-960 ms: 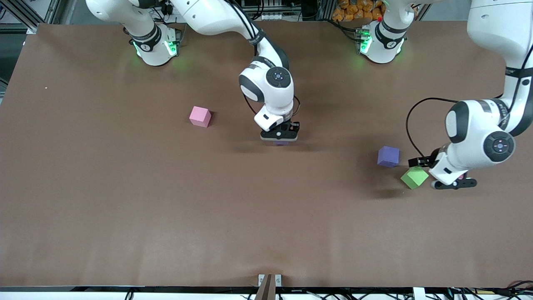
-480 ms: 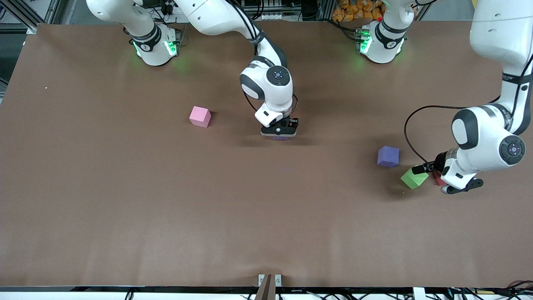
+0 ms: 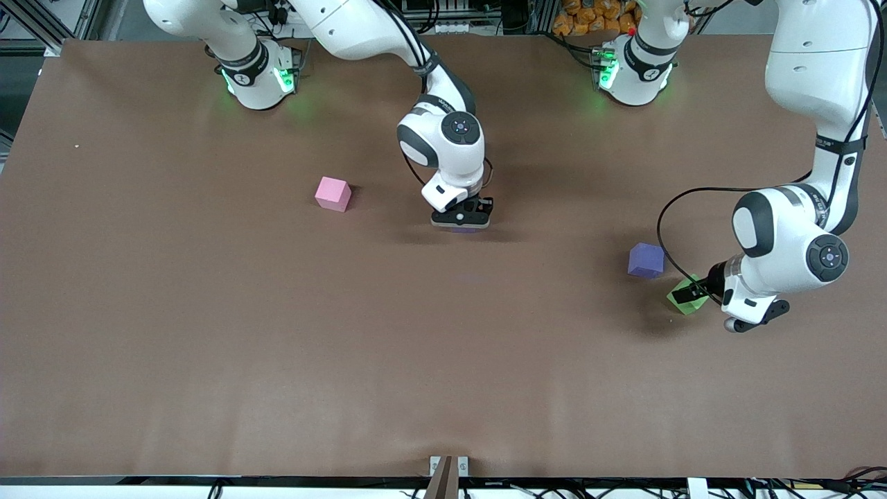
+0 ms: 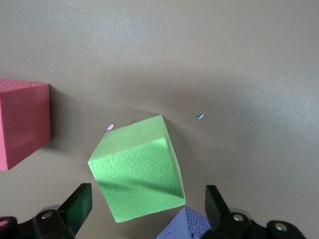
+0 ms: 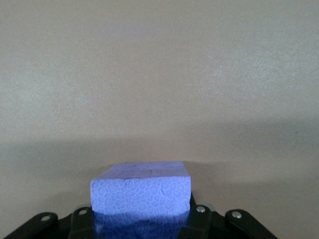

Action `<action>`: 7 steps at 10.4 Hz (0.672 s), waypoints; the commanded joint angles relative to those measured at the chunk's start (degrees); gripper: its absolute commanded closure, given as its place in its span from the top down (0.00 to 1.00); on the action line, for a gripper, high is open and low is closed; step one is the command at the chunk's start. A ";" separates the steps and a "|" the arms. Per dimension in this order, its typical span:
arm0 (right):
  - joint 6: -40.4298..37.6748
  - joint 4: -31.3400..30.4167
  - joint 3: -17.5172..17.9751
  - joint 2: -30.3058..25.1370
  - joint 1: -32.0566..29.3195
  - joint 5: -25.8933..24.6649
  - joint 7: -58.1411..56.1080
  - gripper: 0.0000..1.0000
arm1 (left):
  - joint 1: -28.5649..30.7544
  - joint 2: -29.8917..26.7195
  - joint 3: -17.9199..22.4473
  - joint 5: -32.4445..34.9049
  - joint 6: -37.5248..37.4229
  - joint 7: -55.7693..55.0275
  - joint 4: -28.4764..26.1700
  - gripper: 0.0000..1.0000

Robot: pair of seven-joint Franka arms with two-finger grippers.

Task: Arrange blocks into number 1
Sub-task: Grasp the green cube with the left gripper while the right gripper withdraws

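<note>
My right gripper point(image 3: 462, 223) hangs low over the middle of the table, shut on a purple block point(image 5: 141, 191) that fills the gap between its fingers. My left gripper point(image 3: 701, 292) is open over a green block point(image 3: 684, 299) at the left arm's end of the table. That green block point(image 4: 137, 167) lies turned at an angle between the spread fingers point(image 4: 77, 206). A second purple block point(image 3: 646, 260) sits beside the green one, slightly farther from the camera. A red block point(image 4: 22, 122) shows only in the left wrist view. A pink block point(image 3: 332, 193) sits alone toward the right arm's end.
The brown table point(image 3: 277, 333) has wide bare room in its nearer half. A small metal bracket point(image 3: 448, 466) sits at the table's nearest edge. The arm bases point(image 3: 256, 76) stand along the edge farthest from the camera.
My left gripper has come down lower and turned a little by the green block. My right gripper has shifted slightly away from the camera with the purple block still in it.
</note>
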 commanded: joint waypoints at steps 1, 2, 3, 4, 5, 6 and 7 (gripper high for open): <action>0.57 -2.11 0.17 -1.63 -0.09 -0.33 1.02 0.64 | -0.60 2.01 0.94 -0.84 0.30 -1.13 1.96 1.00; 0.48 -2.29 0.17 -1.80 0.17 -0.33 1.11 1.00 | -0.60 2.54 1.02 -0.75 0.30 -1.14 2.14 1.00; 0.40 -2.38 0.17 -2.76 0.00 -0.33 1.11 1.00 | -0.60 2.89 1.03 -0.75 0.30 -1.22 2.23 1.00; -0.04 -3.25 0.17 -4.95 -0.52 -0.33 1.11 1.00 | -0.60 3.15 1.03 -0.75 0.30 -1.22 2.31 1.00; -0.04 -5.61 0.26 -8.54 -1.92 -0.33 0.94 1.00 | -0.60 3.42 1.03 -0.75 0.30 -1.22 2.40 0.97; -0.13 -8.07 1.22 -12.23 -3.59 -0.33 0.59 1.00 | -0.60 3.51 1.03 -0.67 0.30 -0.96 2.40 0.85; -0.22 -10.09 1.92 -15.31 -5.26 -0.33 0.50 1.00 | -0.60 4.12 1.11 -0.67 0.83 -0.52 2.40 0.71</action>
